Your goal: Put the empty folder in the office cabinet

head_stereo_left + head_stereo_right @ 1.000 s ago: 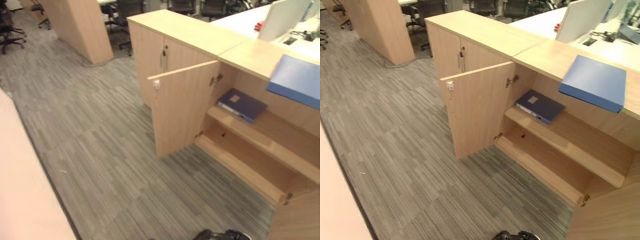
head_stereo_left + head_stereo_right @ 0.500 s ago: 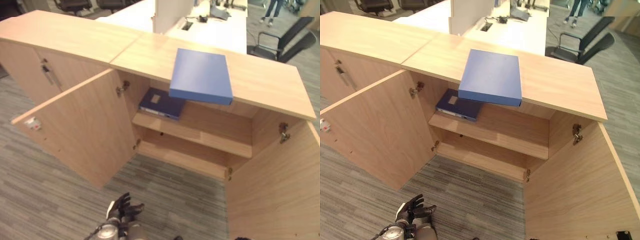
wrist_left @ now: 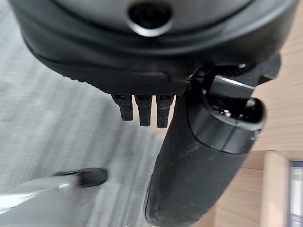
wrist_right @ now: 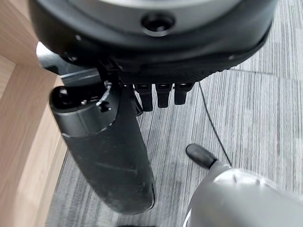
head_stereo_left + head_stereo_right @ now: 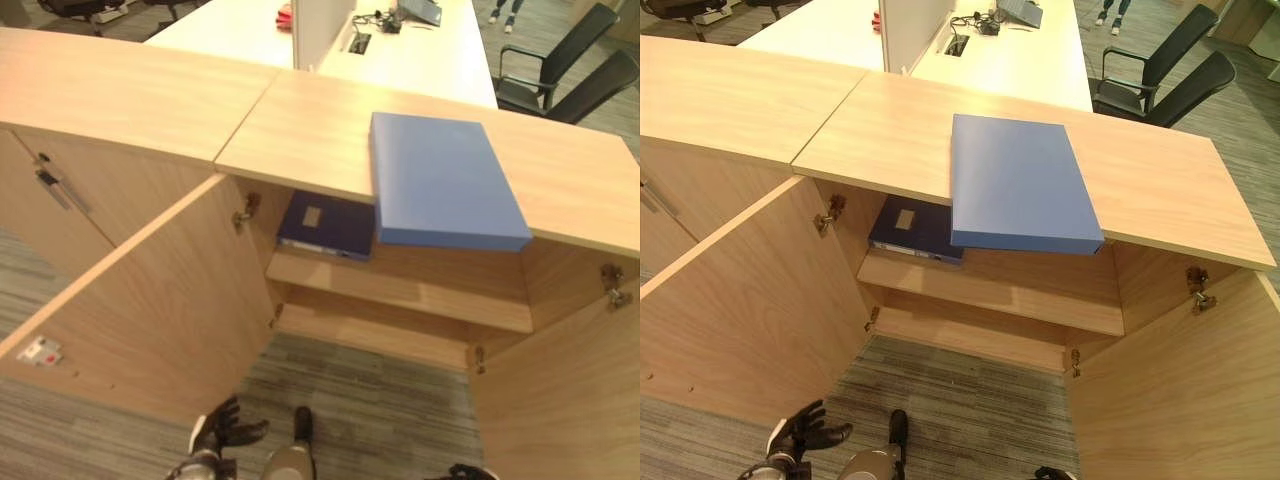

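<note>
A light-blue folder lies flat on the wooden top of the office cabinet, with its near corner overhanging the front edge. Both cabinet doors stand wide open. On the upper shelf inside lies a dark-blue folder; the lower compartment holds nothing I can see. My left hand hangs low in front of the left door, fingers relaxed and holding nothing, its thumb straight. My right hand just shows at the bottom edge near the right door, its thumb straight, holding nothing.
A closed cabinet with a metal handle adjoins on the left. Behind the cabinet is a white desk with a divider, and black office chairs stand at the back right. Grey carpet lies between me and the cabinet.
The camera has swung round and closer, so the open cabinet now sits square in front. The light-blue folder stays on the top. My left hand remains low at the bottom.
</note>
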`<state>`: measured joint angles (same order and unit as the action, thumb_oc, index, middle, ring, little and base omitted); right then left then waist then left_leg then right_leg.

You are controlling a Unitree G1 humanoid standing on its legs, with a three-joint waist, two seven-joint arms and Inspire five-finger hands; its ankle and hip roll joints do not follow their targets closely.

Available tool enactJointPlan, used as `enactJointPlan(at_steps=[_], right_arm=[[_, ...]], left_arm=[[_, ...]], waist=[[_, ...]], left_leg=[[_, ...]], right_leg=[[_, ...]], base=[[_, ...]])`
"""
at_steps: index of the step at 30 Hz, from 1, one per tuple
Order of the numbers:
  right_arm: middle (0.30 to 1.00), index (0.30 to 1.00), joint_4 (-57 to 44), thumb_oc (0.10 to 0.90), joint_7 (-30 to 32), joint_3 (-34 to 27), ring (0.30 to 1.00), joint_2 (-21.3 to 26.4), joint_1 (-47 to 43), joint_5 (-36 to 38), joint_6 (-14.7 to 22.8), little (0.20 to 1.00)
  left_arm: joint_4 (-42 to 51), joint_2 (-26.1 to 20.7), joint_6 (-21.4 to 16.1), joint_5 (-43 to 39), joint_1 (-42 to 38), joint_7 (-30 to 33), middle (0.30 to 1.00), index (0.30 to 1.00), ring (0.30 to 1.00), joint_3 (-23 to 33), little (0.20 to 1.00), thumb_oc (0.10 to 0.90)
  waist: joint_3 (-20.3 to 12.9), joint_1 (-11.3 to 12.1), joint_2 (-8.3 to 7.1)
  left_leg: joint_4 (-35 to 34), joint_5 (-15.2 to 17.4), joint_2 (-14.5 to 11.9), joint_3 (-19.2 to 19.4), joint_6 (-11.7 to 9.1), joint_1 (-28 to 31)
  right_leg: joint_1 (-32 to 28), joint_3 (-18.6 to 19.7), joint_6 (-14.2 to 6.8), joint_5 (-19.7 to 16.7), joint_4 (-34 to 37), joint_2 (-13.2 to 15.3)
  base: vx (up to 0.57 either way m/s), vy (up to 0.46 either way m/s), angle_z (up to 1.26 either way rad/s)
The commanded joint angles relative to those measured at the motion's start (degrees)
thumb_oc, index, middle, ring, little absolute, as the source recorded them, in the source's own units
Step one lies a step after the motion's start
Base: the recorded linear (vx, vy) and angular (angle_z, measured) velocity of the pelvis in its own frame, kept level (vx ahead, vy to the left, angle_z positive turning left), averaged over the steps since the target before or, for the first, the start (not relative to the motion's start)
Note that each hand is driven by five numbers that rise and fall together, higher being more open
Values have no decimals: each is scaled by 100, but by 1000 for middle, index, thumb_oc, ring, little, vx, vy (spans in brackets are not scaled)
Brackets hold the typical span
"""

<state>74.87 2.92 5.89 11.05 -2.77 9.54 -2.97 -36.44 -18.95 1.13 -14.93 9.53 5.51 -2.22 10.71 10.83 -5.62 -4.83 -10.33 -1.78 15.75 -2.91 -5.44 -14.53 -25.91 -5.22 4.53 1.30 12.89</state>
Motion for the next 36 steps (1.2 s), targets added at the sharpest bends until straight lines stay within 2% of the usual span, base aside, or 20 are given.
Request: enactJointPlan(at_steps=[1,7,9,10,12,13,16,17,18,20,22,24,27,28,30,31,32,33,34,36], right_arm=[[900,900,-12,800,8,40,900,501,23,-101,-57,900],[900,900,-281,800,-54,6,900,361,-70,21,-40,900],[900,900,-401,800,-86,-39,900,338,-71,135,-20,900],[900,900,-438,800,-121,-77,900,325,-77,200,-31,900],[900,900,-486,800,-121,-128,900,321,-125,311,-34,900],[900,900,-488,800,-120,-127,900,322,-126,312,-36,900],[900,900,-590,800,-115,-196,900,265,-137,472,-9,900],[900,900,-668,800,-131,-187,900,251,-162,514,-1,900],[900,900,-945,800,-91,-147,900,290,-246,482,76,900],[900,900,-1146,800,6,-135,900,311,-346,515,86,900],[900,900,-1153,800,75,-194,900,246,-323,536,108,900],[900,900,-1152,800,155,-172,900,209,-335,483,157,900],[900,900,-1256,800,273,-90,900,192,-303,493,194,900],[900,900,-1237,800,330,-46,900,264,-316,502,211,900],[900,900,-1170,800,362,27,900,328,-360,433,210,900],[900,900,-1117,800,418,13,900,407,-396,429,213,900],[900,900,-1091,800,467,-14,900,435,-402,450,222,900],[900,900,-1042,800,487,-17,900,486,-416,423,206,900],[900,900,-922,800,480,-6,900,522,-428,413,174,900],[900,900,-860,800,480,-86,900,547,-401,436,164,900]], left_arm=[[469,86,-240,194,191,-78,900,900,900,-243,900,800],[560,-18,-253,226,251,-166,900,900,900,-264,900,800],[605,-61,-240,250,273,-210,900,900,900,-306,900,800],[613,-96,-206,297,276,-243,900,900,900,-354,900,800],[630,-139,-163,324,267,-275,900,900,900,-408,900,800],[632,-139,-161,324,265,-276,900,900,900,-407,900,800],[735,-200,-108,270,325,-303,900,900,900,-373,900,800],[781,-196,-115,203,344,-316,900,900,900,-342,900,800],[829,-197,-199,-7,324,-285,900,900,900,-275,900,800],[827,-141,-280,-226,294,-202,900,900,900,-172,900,800],[795,-89,-334,-324,282,-165,900,900,900,-123,900,800],[816,-31,-339,-362,298,-100,900,900,900,-115,900,800],[885,98,-361,-660,272,-21,900,900,900,-101,900,800],[928,175,-375,-872,244,19,900,900,900,-109,900,800],[991,242,-395,-915,251,63,900,900,900,-130,900,800],[1103,291,-391,-952,243,111,900,900,900,-131,900,800],[1163,301,-380,-938,217,137,900,900,900,-132,900,800],[1280,285,-385,-887,206,126,900,900,900,-148,900,800],[1471,234,-392,-772,197,86,900,900,900,-201,900,800],[1646,156,-380,-602,194,61,900,900,900,-219,900,800]], waist=[[-340,44,274],[-498,-64,220],[-535,-103,225],[-518,-157,253],[-450,-226,304],[-444,-218,299],[-362,-178,386],[-331,-196,416],[-237,-253,436],[-128,-318,423],[-118,-315,377],[-127,-296,341],[-173,-356,380],[-187,-393,460],[-214,-380,528],[-188,-352,564],[-159,-344,560],[-123,-331,540],[-125,-309,540],[-147,-297,544]], left_leg=[[-17,-36,-523,-329,-332,-218],[-17,375,-109,-144,-21,65],[-15,566,51,-95,117,247],[-17,716,199,-76,263,439],[-17,858,328,-37,406,608],[-17,866,342,-27,417,612],[-17,1050,311,179,467,788],[-17,1044,241,216,411,787],[-17,991,110,165,281,725],[-17,967,-112,165,105,775],[-17,938,-250,161,-10,852],[-17,884,-362,150,-90,874],[-17,616,-816,64,-361,773],[-17,416,-1111,-53,-518,678],[-17,254,-1342,-122,-623,617],[26,81,-1472,-77,-658,581],[125,-12,-1513,43,-641,550],[355,59,-1513,220,-579,480],[663,324,-1315,426,-461,381],[914,514,-1025,569,-372,149]], right_leg=[[89,-267,-90,212,-129,-282],[161,-224,-391,-60,-343,174],[255,-182,-490,-211,-642,381],[427,-95,-549,-571,-1191,622],[625,2,-581,-989,-1813,899],[641,23,-596,-988,-1840,920],[856,-414,-650,-1201,-2259,1354],[956,-491,-609,-1133,-2089,1332],[1183,-390,-564,-932,-1531,1065],[1545,-157,-711,-1232,-699,748],[1437,-146,-728,-1169,-386,645],[1381,-188,-688,-1074,-392,579],[1326,-316,-488,-854,-407,255],[1290,-428,-322,-666,-397,-22],[1225,-514,-171,-465,-372,-255],[1153,-607,-18,-318,-381,-381],[1090,-689,40,-275,-370,-398],[1036,-784,97,-225,-362,-405],[928,-910,143,-142,-301,-410],[820,-989,129,-143,-250,-367]], base=[[99,171,-27],[138,210,-11],[136,248,-18],[116,271,-22],[69,209,-18],[41,131,-12],[38,57,-10],[14,-198,-39],[9,-285,-34],[65,-359,-19],[141,-299,-10],[151,-305,14],[139,-424,34],[132,-491,39],[131,-443,47],[101,-340,20],[70,-312,-10],[48,-254,0],[55,-205,25],[77,-67,63]])
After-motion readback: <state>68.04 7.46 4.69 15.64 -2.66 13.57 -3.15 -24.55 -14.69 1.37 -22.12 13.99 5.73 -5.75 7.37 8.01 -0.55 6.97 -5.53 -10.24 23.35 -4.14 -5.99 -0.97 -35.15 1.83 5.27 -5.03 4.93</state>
